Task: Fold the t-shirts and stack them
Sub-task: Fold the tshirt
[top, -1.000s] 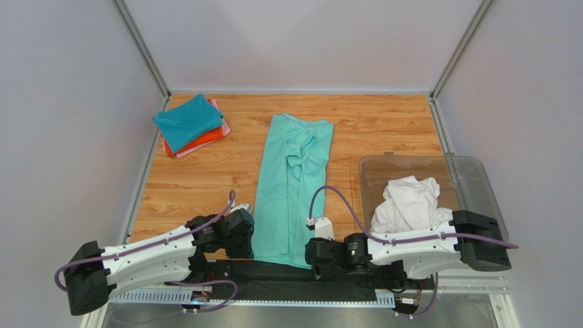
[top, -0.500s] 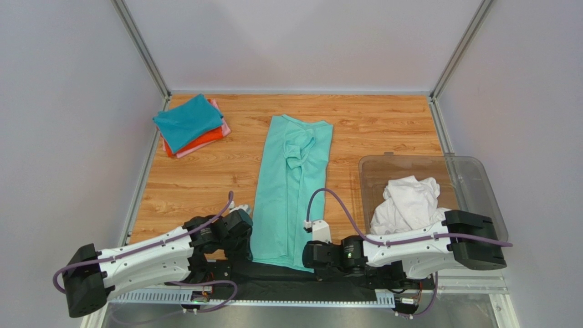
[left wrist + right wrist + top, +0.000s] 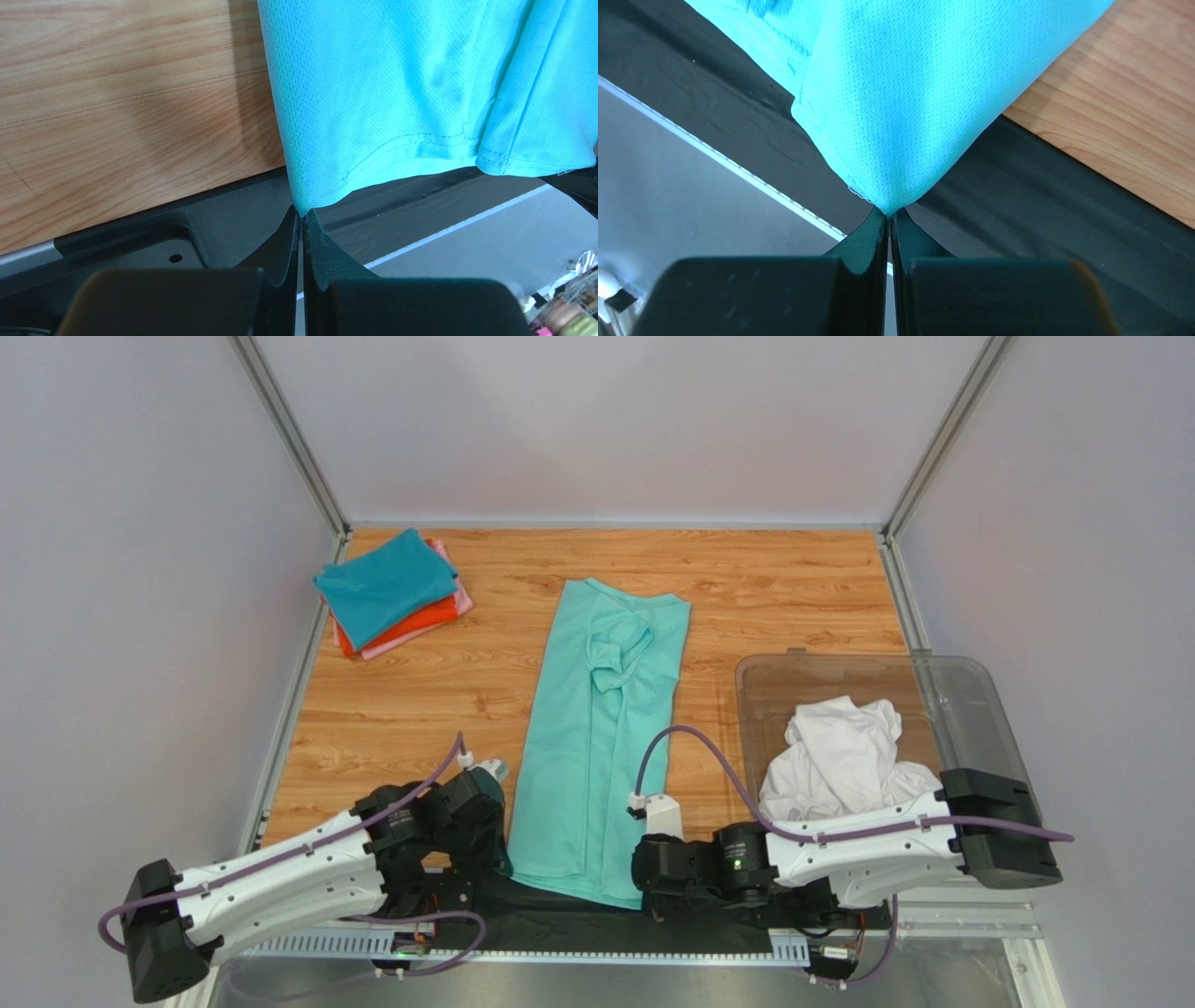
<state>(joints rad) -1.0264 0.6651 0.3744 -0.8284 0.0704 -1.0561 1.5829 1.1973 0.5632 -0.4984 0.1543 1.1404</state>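
Observation:
A mint-green t-shirt (image 3: 596,728) lies as a long narrow strip down the middle of the wooden table, sleeves folded in. My left gripper (image 3: 494,857) is shut on its near left hem corner (image 3: 303,199). My right gripper (image 3: 643,875) is shut on its near right hem corner (image 3: 889,196). The hem hangs over the black strip at the table's near edge. A folded stack of a teal-blue shirt (image 3: 382,583) over orange-red (image 3: 435,615) and pink ones sits at the far left. A crumpled white shirt (image 3: 839,749) lies in the bin.
A clear plastic bin (image 3: 968,703) stands at the right. A black mat (image 3: 561,913) and a metal rail run along the near edge. Grey walls enclose the table on three sides.
Both grippers have pulled the mint-green shirt's near hem toward the near edge. The shirt has slid slightly nearer and its top has shifted a little right.

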